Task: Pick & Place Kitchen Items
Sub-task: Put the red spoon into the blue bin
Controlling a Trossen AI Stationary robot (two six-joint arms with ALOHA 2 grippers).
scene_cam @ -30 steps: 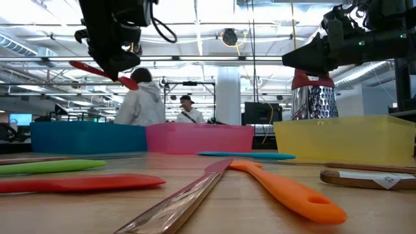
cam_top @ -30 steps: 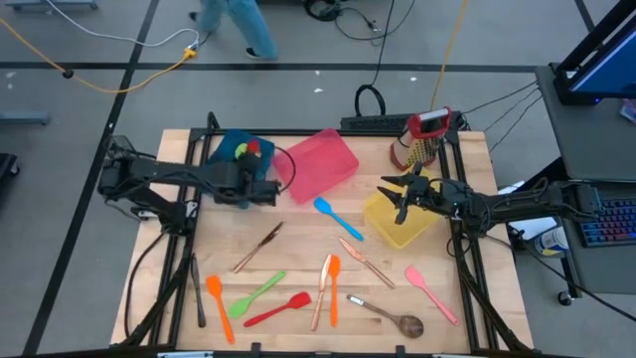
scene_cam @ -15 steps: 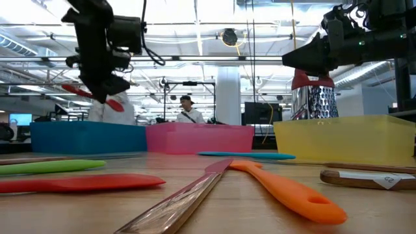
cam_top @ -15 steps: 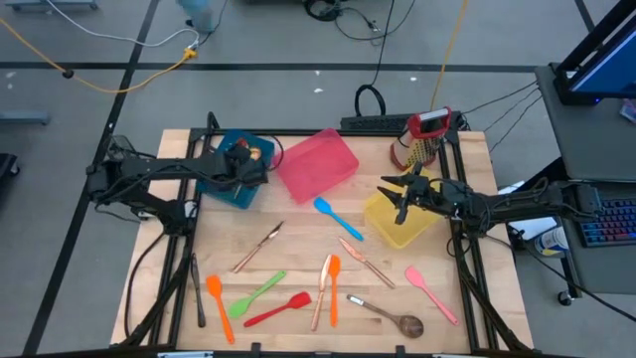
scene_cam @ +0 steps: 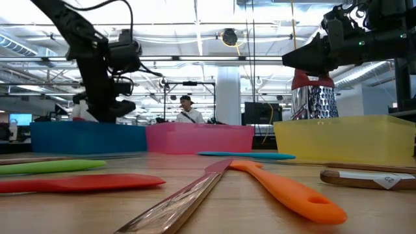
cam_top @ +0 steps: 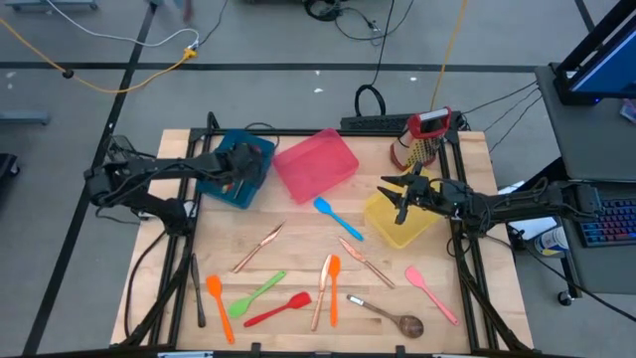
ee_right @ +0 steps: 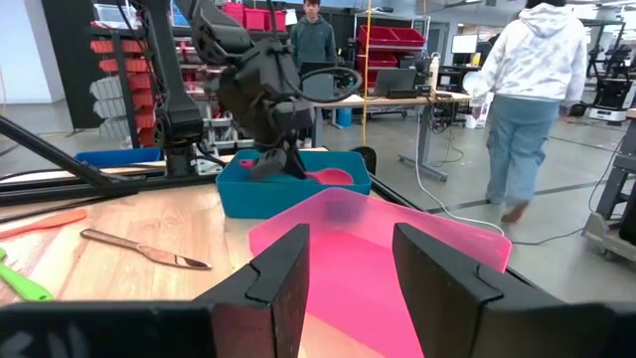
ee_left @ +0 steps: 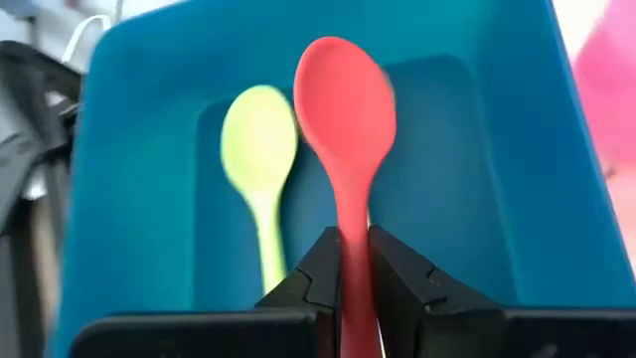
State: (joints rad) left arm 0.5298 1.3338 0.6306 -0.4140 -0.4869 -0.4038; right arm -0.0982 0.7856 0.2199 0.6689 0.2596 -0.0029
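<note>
My left gripper (cam_top: 237, 165) reaches down into the blue bin (cam_top: 250, 151) at the table's far left, shut on a red spoon (ee_left: 345, 109). A green spoon (ee_left: 260, 139) lies on the bin's floor beside it. In the low view the gripper (scene_cam: 107, 110) dips behind the bin's wall (scene_cam: 88, 138). My right gripper (cam_top: 400, 195) hangs open above the yellow bin (cam_top: 397, 227) with nothing between its fingers (ee_right: 283, 273). More kitchen items lie loose on the near half of the table. My left gripper pinches the red spoon's handle (ee_left: 350, 224) between its two fingers. It comes from above, slanting down into the blue bin, with the fingers crossing the handle. The spoon's bowl (ee_right: 328, 177) points away from the gripper, low in the bin. Whether the bowl touches the bin's floor I cannot tell.
A pink bin (cam_top: 316, 164) stands tilted between the blue and yellow bins. A red-topped grater (cam_top: 422, 137) is at the far right. A blue spatula (cam_top: 338, 219), orange (cam_top: 219, 306), green (cam_top: 256, 293), red (cam_top: 280, 308) and pink (cam_top: 429, 291) spatulas, copper cutlery (cam_top: 258, 247) and a wooden spoon (cam_top: 393, 316) lie nearer. People move beyond the table.
My left gripper has sunk from above the blue bin to down inside it. It has tipped more steeply downward. The red spoon went with it, from high above the bin's rim to low in the bin.
</note>
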